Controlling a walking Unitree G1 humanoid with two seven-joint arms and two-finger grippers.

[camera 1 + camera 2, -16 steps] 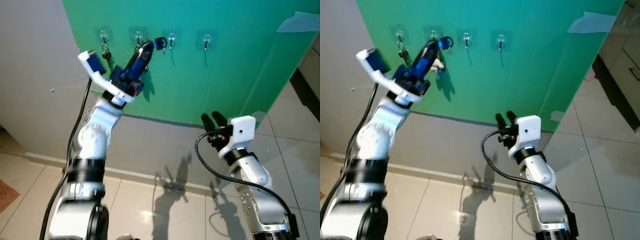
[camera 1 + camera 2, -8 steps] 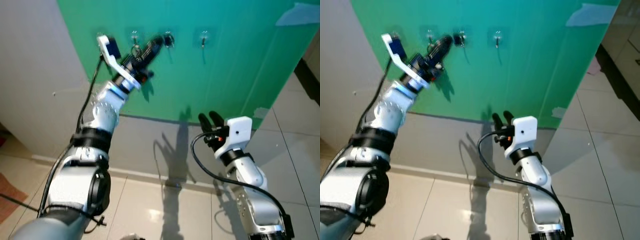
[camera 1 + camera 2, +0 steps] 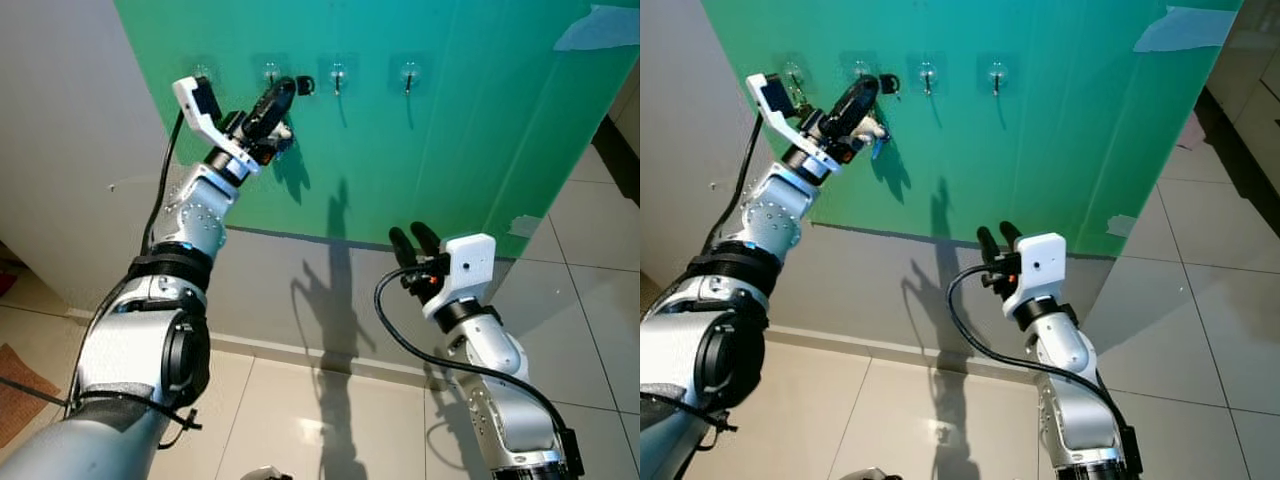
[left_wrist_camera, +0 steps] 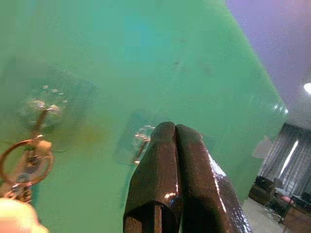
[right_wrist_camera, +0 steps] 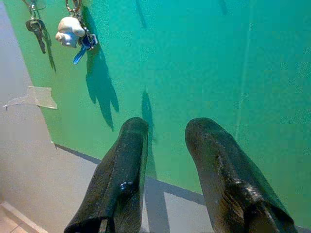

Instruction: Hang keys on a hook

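Note:
A bunch of keys with a white charm and a blue key hangs by its ring from the second hook on the green board. My left gripper is raised to the board, shut on a small black thing that sticks out past its fingertips. Its tips sit just right of that hook, short of the third hook. The ring hangs apart from the fingers. My right gripper is held low in front of the wall, open and empty, fingers pointing up at the board.
A single key hangs on the first hook. The fourth hook is bare. The green board stands against a grey wall, with tiled floor below and tape pieces on the board.
The left gripper's tips have drawn back left from the third hook toward the second. The head view has shifted a little. The right arm has hardly moved.

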